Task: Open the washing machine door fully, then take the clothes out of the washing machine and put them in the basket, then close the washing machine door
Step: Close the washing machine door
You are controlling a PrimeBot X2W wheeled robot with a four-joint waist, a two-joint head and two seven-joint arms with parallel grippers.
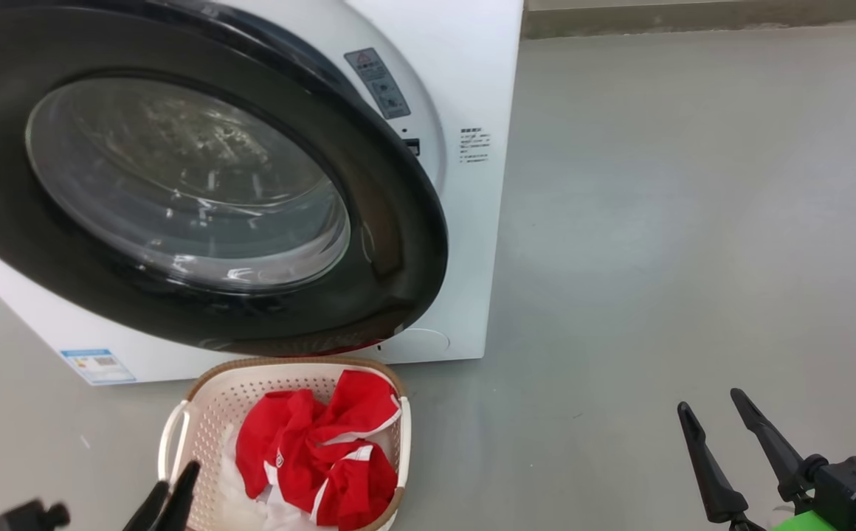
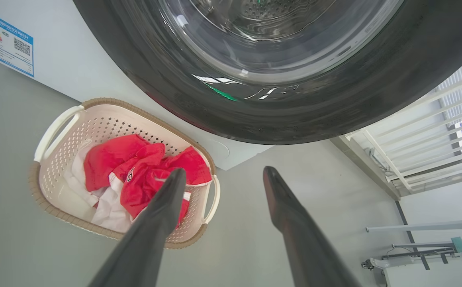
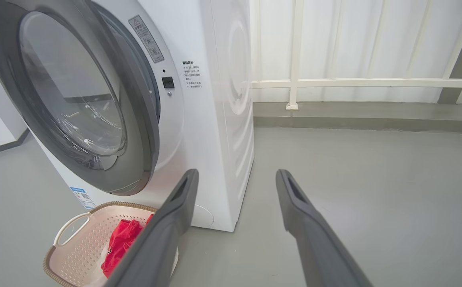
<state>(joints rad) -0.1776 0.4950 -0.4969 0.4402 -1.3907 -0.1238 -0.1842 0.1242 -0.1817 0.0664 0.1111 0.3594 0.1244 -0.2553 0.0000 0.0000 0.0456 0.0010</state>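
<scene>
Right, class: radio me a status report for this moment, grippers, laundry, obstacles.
Open and empty: left gripper, right gripper. In the basket: clothes; washing machine door ajar, not latched. No block seen; basket sits below door's edge.

Washing machine door (image 1: 7,184), top off-frame

door (image 1: 398,221) ajar | red-white clothes (image 1: 317,450) in basket (image 1: 214,413) | basket before washing machine (image 1: 472,74)

One big white front-loading washing machine (image 1: 472,258) with one round black-rimmed glass door (image 1: 398,243) at ten o'clock, one cream perforated plastic basket (image 1: 214,413) with two white side handles (image 1: 172,442) at seven o'clock, one heap of red-and-white clothes (image 1: 310,442), garments uncountable, and one blue label sticker (image 1: 97,365)
</scene>
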